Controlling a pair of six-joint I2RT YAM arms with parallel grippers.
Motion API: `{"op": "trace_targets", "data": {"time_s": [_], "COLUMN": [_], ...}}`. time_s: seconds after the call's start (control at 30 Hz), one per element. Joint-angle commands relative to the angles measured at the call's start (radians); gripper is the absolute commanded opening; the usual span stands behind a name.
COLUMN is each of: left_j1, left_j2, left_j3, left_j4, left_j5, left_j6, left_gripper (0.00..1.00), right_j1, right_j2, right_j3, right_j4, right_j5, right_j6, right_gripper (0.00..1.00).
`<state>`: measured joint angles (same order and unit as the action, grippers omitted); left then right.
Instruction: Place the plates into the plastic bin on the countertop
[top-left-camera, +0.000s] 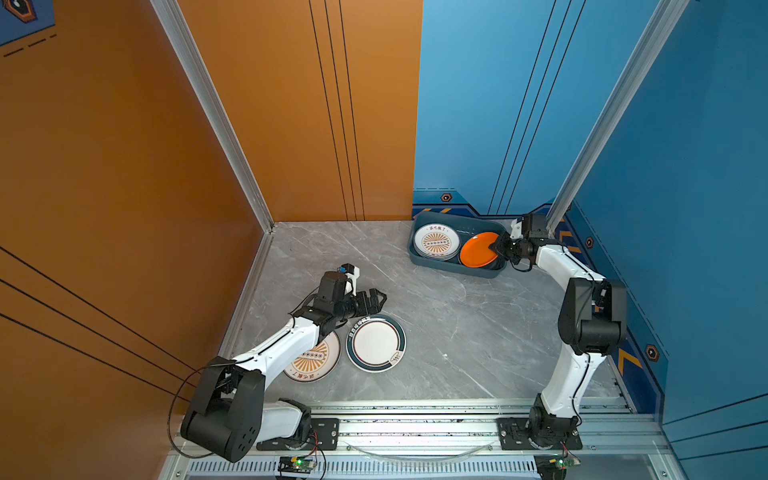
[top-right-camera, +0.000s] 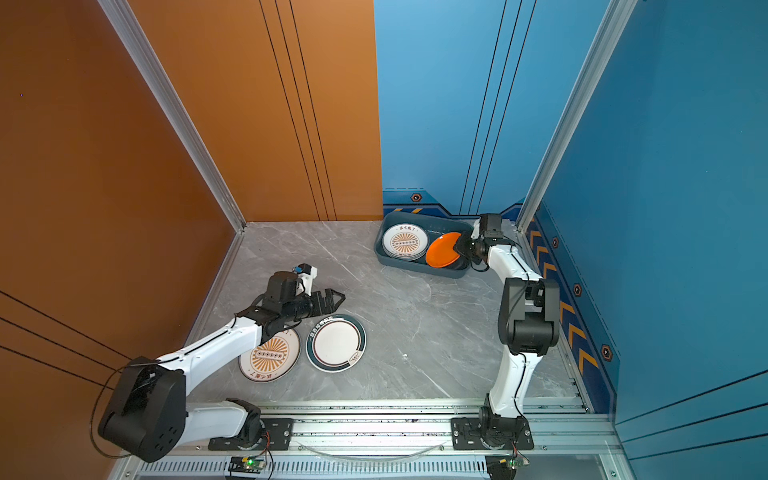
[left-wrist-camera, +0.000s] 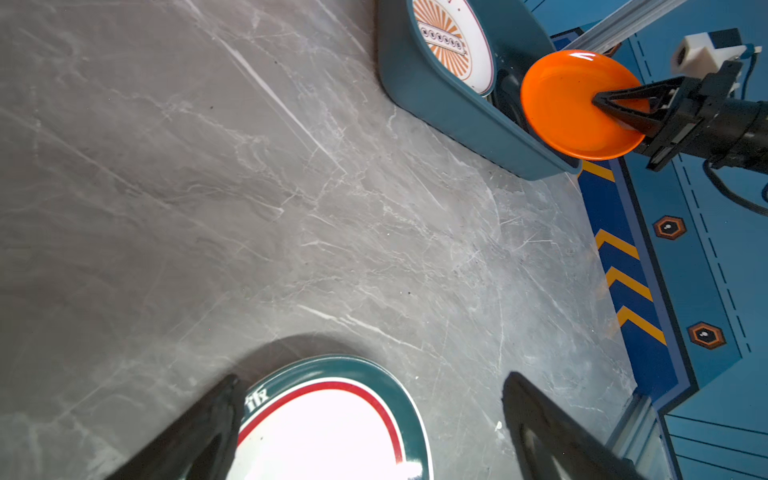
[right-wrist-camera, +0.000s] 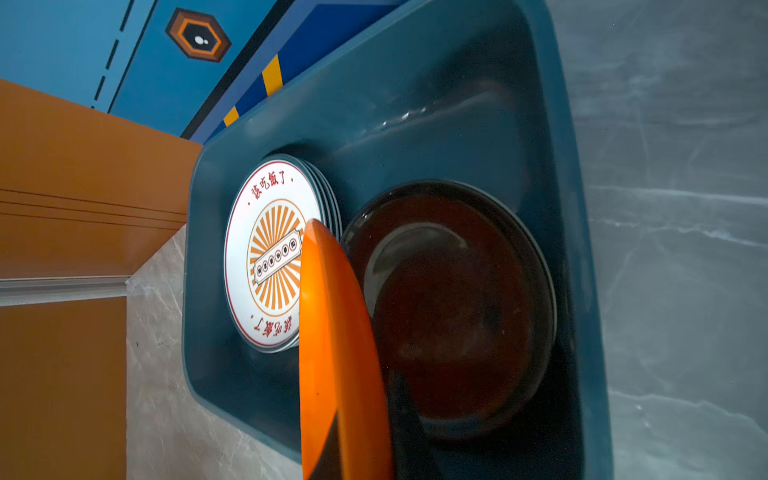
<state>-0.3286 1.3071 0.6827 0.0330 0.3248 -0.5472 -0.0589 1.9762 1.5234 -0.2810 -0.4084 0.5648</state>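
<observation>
Right wrist view: right tool (top-left-camera: 500, 248) clamps orange plate (right-wrist-camera: 332, 332) tilted over black plate (right-wrist-camera: 457, 311) inside bin (right-wrist-camera: 415, 104); early release could chip both; left tool (top-left-camera: 376, 302) gapes.

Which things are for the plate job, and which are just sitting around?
For the job: orange plate, plastic bin, sunburst plates in it, black plate, loose sunburst plate, teal-rimmed plate.
Just around: metal rail, circuit boards, hexagon wall stickers.

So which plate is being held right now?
The orange plate, pinched at its rim by the right gripper, tilted above the black plate in the bin; others lie flat.
</observation>
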Motion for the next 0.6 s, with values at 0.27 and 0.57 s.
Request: {"op": "trace_targets", "data": {"time_s": [0.27,0.57], "left_j1": [0.038,0.046], "left_j2": [0.01,0.048], "left_j3": [-0.003,0.0], "left_j4": [0.038,0.072], "left_j5": [0.057,0.092], "left_j6": [-0.023,-0.04], "left_gripper": [0.98,0.98], "right_j1": [-0.012,-0.019], "right_j2": [0.09,0.092], "right_j3": [0.097,0.088], "right_j4": [-0.04,-0.056], "right_j5": [0.048,0.052], "right_j6": [0.035,0.018], "right_gripper": [0.0,0.04]}}
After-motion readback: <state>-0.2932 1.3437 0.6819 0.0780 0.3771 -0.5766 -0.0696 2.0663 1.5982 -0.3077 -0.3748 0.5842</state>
